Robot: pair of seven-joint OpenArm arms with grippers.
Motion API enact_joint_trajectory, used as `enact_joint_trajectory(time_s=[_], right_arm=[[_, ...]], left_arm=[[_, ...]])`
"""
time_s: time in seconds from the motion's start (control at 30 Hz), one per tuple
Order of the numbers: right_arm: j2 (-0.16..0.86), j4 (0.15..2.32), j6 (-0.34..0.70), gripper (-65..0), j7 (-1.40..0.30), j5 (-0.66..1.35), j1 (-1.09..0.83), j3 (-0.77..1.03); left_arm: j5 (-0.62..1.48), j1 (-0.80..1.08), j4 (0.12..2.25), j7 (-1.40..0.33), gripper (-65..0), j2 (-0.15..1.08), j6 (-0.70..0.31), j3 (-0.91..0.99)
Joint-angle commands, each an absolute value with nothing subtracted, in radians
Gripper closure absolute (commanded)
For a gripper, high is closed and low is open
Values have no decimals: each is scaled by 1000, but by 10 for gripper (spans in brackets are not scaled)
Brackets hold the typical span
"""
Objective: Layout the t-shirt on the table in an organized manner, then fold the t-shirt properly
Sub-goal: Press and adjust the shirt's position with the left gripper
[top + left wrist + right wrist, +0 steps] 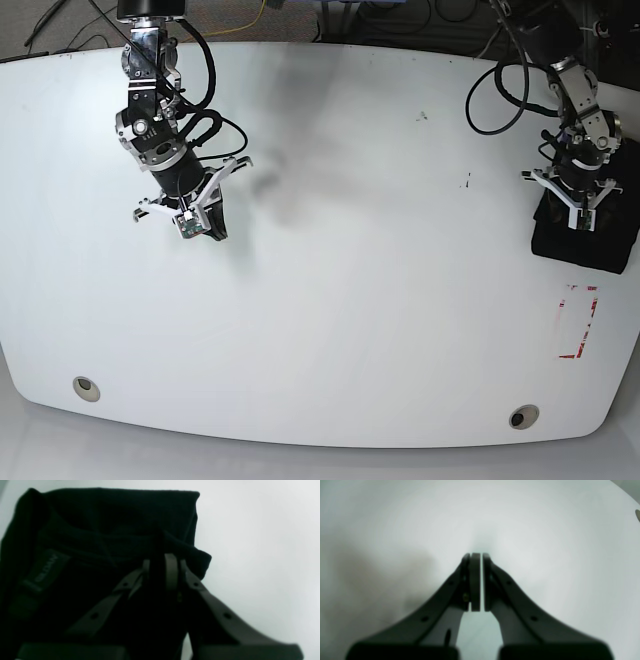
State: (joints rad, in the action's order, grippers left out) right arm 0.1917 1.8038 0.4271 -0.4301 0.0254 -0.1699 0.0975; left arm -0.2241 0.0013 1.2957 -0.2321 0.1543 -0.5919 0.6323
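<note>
Judging by how things lie, the task is barely begun or nearly done, and which of the two cannot be settled from these views alone: the t-shirt (585,235) is seen as a small, dark, compact bundle at the far edge of the table (350,250), on the side of the left arm, just above the red outline mark (580,322). It is not spread out; no sleeves or hem can be made out in the base view. In the left wrist view a ribbed collar and a neck label (46,571) are shown lying uppermost, with layers of cloth stacked and one edge turned over rather than squared, so the bundle is read more as bunched than as neatly folded. The left gripper (160,567) is seen with its jaws drawn nearly together on a pinch of the black cloth near the collar. The right gripper (477,580) is held over bare white tabletop well apart from the garment, its jaws together with only a thin slit between the pads and nothing held. If the garment is indeed still bunched, laying it out flat and every fold are left to be done.
</note>
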Motion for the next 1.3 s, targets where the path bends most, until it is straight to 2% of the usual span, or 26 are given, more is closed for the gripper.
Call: enact_joint_trajectory(time_s=[0.0, 0.7, 1.0, 1.27], right_arm=[[199, 1822, 426, -19, -406, 33, -159, 101], [199, 1825, 426, -19, -406, 33, -165, 101], [199, 1833, 426, -19, -406, 33, -166, 101], [199, 1923, 424, -19, -409, 30, -166, 104]], left_arm=[[-211, 7, 1311, -211, -61, 185, -587, 656], [-188, 22, 1320, -211, -61, 216, -588, 737], [-134, 22, 1428, -213, -61, 165, -588, 668], [-56, 24, 1570, -211, -61, 108, -588, 613]])
